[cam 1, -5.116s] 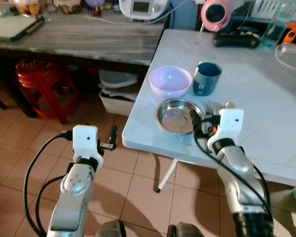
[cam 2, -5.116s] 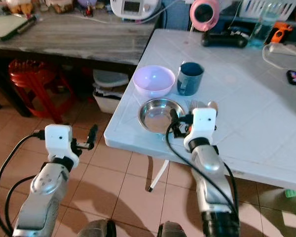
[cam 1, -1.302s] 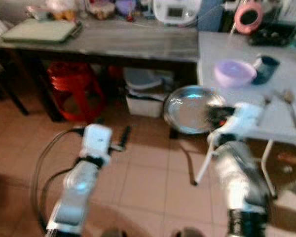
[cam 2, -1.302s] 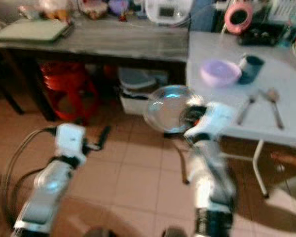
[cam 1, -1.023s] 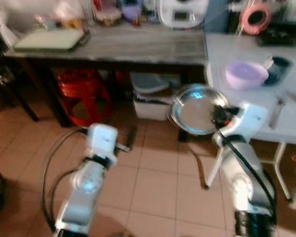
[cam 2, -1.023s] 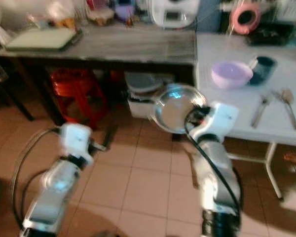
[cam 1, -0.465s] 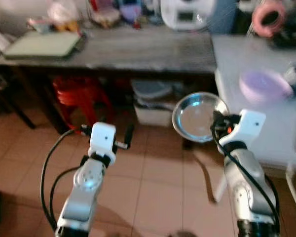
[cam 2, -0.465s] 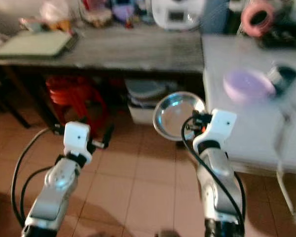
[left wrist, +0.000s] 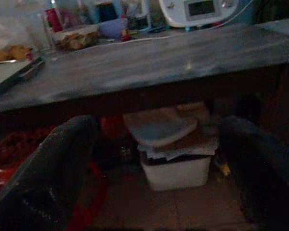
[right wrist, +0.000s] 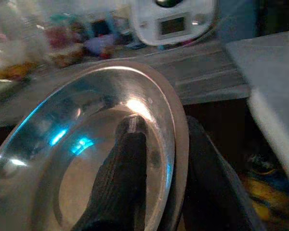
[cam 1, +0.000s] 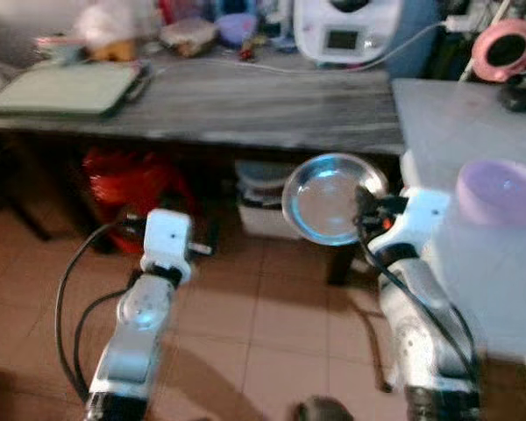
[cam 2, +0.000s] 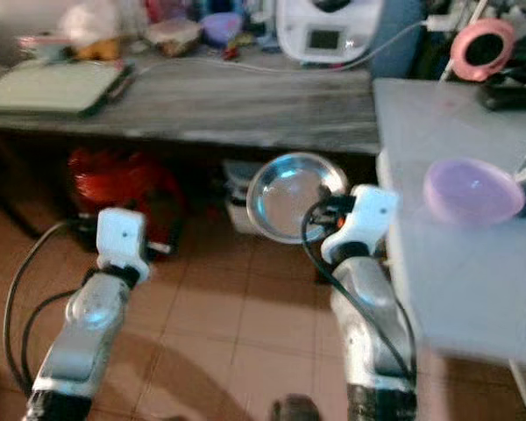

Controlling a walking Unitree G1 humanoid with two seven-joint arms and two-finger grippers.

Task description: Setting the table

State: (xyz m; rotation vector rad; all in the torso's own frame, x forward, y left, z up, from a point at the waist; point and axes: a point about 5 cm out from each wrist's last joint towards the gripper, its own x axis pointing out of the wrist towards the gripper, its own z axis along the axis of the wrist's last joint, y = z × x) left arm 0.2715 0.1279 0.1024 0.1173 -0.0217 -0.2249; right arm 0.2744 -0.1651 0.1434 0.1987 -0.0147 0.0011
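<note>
Steel plate (cam 1: 331, 200), one, clamped in right gripper (cam 1: 365, 209) fingers; left gripper (left wrist: 149, 192) fingers apart, empty.

Head views are softly motion-blurred, wrist views dim, with glare on the steel plate (right wrist: 111, 144).

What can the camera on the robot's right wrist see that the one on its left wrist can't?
The right wrist view has the shiny metal bowl up close, its rim pinched in the right gripper, and a corner of the white table. The left wrist view has a white bin under the grey wooden table, between the open left gripper's fingers. Both see that grey table and the white appliance.
</note>
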